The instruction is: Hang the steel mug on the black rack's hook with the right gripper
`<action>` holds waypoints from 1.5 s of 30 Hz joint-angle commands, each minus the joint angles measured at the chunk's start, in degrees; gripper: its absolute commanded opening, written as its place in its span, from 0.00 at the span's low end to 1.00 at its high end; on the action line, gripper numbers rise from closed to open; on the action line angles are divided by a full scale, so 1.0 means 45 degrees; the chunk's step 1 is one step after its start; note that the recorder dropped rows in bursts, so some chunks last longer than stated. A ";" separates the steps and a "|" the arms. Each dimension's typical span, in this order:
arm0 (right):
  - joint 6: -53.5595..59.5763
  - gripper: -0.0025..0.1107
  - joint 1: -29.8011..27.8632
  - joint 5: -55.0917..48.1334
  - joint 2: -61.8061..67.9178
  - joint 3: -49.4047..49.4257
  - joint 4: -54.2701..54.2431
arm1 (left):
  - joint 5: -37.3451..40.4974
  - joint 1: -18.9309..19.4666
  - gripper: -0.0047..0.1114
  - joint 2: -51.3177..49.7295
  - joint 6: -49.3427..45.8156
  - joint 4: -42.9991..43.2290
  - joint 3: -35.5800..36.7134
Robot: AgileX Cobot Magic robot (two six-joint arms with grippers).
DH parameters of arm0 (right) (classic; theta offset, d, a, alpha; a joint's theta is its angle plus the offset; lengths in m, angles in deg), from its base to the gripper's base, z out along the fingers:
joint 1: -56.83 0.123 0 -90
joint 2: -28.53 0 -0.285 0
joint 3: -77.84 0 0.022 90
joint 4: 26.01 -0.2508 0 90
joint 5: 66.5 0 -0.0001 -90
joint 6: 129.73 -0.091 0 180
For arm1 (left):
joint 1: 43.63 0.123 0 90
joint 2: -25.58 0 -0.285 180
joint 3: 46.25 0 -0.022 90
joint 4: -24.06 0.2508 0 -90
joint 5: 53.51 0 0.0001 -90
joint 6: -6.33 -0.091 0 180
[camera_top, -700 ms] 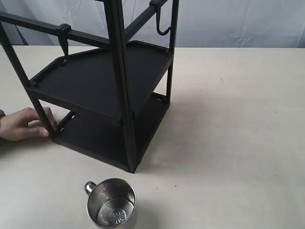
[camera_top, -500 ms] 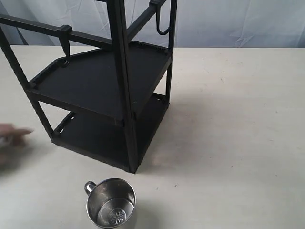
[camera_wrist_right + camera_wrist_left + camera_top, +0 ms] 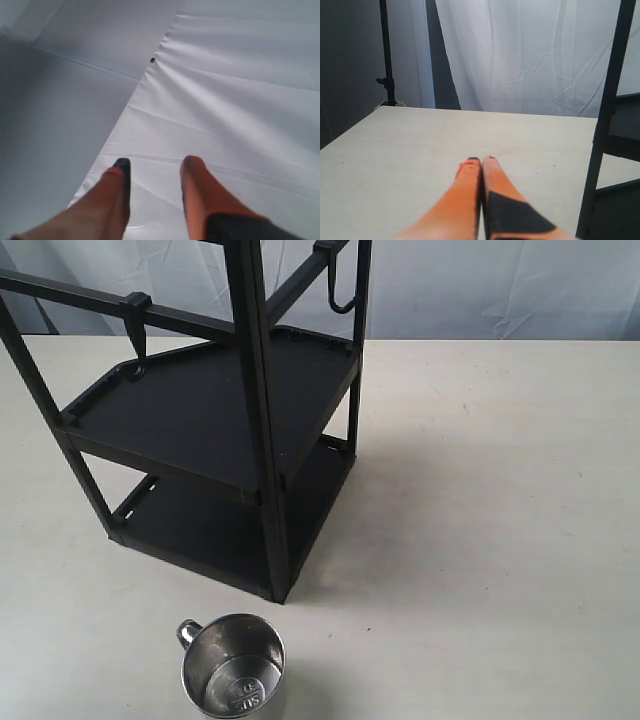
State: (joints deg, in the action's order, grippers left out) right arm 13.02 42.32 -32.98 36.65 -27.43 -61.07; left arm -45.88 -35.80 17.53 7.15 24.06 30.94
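Note:
The steel mug (image 3: 233,678) stands upright at the table's near edge, its handle toward the upper left and stamped marks visible in its base. Behind it rises the black rack (image 3: 215,415) with two flat trays. One hook (image 3: 340,285) hangs from the crossbar at the top right of the rack; another hook (image 3: 134,335) hangs from the left crossbar. Neither gripper shows in the exterior view. My left gripper (image 3: 481,160) is shut, empty, over bare table beside a rack post (image 3: 605,120). My right gripper (image 3: 156,164) is open, facing a white curtain (image 3: 235,80).
The pale table (image 3: 500,520) stretches to the right of the rack. White cloth hangs behind it (image 3: 480,285). A dark stand (image 3: 385,55) is at the far edge in the left wrist view.
A person's hand that rested at the rack's lower left post has pulled away to the left and is gone. Rack and mug have not moved.

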 commanded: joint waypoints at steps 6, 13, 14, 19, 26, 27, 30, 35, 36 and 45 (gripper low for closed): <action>-0.0730 0.33 -0.0082 -0.0267 -0.0045 -0.0532 0.2175 | -0.0070 -0.0113 0.05 0.0060 0.0032 -0.0090 0.0005; -0.0730 0.33 -0.0082 -0.0513 -0.0045 -0.0563 0.2421 | -0.0070 -0.0113 0.05 0.0060 0.0032 -0.0090 0.0005; -0.0730 0.33 -0.0082 -0.0622 -0.0045 -0.0563 0.2421 | -0.0070 -0.0113 0.05 0.0060 0.0032 -0.0090 0.0005; -0.0753 0.33 -0.0082 -0.1828 -0.0045 -0.0563 0.2421 | -0.0070 -0.0113 0.05 0.0060 0.0032 -0.0090 0.0005; -0.0755 0.30 -0.0082 -0.2611 -0.0045 -0.0563 0.2421 | -0.0070 -0.0113 0.05 0.0060 0.0032 -0.0090 0.0005; -0.0755 0.30 -0.0082 -0.2736 -0.0045 -0.0563 0.2421 | -0.0070 -0.0113 0.05 0.0060 0.0032 -0.0090 0.0005; -0.0789 0.30 -0.0082 -0.2806 -0.0045 -0.0563 0.2421 | -0.0070 -0.0113 0.05 0.0060 0.0032 -0.0090 0.0005; -0.1604 0.30 -0.0033 -0.2389 -0.0020 -0.0563 0.2421 | -0.0070 -0.0113 0.05 0.0060 0.0032 -0.0090 0.0005; -0.1604 0.30 -0.0033 -0.2277 -0.0020 -0.0563 0.2421 | -0.0070 -0.0113 0.05 0.0060 0.0032 -0.0090 0.0005; 0.0344 0.18 -0.0033 -0.4715 0.1145 -0.2140 0.9999 | -0.0070 -0.0113 0.05 0.0060 0.0032 -0.0090 0.0005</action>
State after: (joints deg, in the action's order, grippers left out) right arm 11.50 42.32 -47.15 38.87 -32.90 -31.21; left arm -45.88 -35.80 17.53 7.15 24.06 30.94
